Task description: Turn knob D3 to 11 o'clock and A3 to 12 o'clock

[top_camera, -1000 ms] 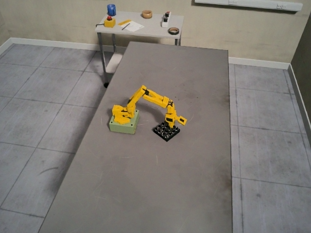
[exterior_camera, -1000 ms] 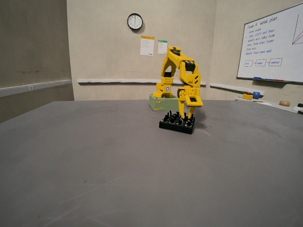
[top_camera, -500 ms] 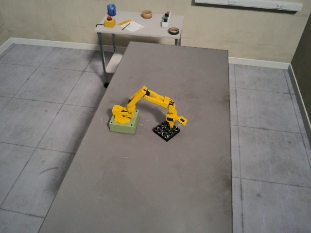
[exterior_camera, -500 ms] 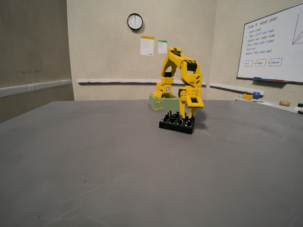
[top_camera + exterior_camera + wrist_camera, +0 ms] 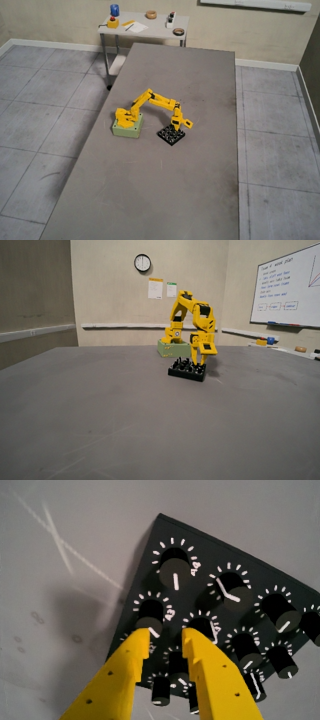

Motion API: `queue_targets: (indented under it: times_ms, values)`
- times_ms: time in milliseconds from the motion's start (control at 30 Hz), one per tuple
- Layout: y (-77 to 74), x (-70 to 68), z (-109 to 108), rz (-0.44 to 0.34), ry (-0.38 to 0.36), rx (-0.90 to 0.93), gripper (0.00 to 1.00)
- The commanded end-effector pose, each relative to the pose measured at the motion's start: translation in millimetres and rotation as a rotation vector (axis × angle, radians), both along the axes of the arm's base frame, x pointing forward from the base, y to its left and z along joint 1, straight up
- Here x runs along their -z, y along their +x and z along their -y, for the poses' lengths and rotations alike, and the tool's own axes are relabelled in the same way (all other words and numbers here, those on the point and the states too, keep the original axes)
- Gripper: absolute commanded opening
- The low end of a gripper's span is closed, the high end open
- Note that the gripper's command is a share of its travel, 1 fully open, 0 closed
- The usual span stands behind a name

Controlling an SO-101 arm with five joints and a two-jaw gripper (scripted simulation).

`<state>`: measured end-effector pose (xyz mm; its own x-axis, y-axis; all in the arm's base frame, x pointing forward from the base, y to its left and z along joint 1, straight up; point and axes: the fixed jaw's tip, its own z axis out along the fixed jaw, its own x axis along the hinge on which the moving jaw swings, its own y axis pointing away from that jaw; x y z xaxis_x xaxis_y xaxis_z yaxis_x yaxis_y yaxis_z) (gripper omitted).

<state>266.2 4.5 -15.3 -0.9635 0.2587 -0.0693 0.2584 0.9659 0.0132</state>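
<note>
At the knob box (image 5: 171, 143) (image 5: 184, 375) (image 5: 200, 542), the end effector (image 5: 176, 129) (image 5: 199, 364) (image 5: 166, 636) stands slightly apart, gripping nothing.

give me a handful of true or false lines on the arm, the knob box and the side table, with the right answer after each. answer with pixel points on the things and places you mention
The yellow jointed arm (image 5: 160, 101) (image 5: 184, 303) is mounted on a pale green block (image 5: 125, 132) (image 5: 173, 349). True.
The black square knob box (image 5: 171, 141) (image 5: 184, 374) (image 5: 165, 527) lies under the arm's yellow gripper (image 5: 177, 129) (image 5: 199, 364) (image 5: 166, 632). True.
The gripper's two fingertips are pressed together. False: a gap shows between them.
The yellow box with a red button (image 5: 112, 23) (image 5: 261, 342) stands on the pale side table (image 5: 155, 32). True.
The round wall clock (image 5: 142, 262) has a red rim. False: its rim is black.
</note>
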Motion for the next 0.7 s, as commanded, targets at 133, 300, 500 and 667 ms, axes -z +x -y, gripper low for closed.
queue_targets:
  times_ms: [133,300,500,667]
  values:
    - [-10.1,10.9,-10.3,-0.067,0.004,-0.026,0.08]
    - [-11.2,9.7,-10.2,-0.067,0.004,-0.026,0.08]
    - [-23.7,-1.6,-9.9,-0.067,0.004,-0.026,0.08]
    - [-46.9,-15.0,-9.2,-0.067,0.004,-0.026,0.08]
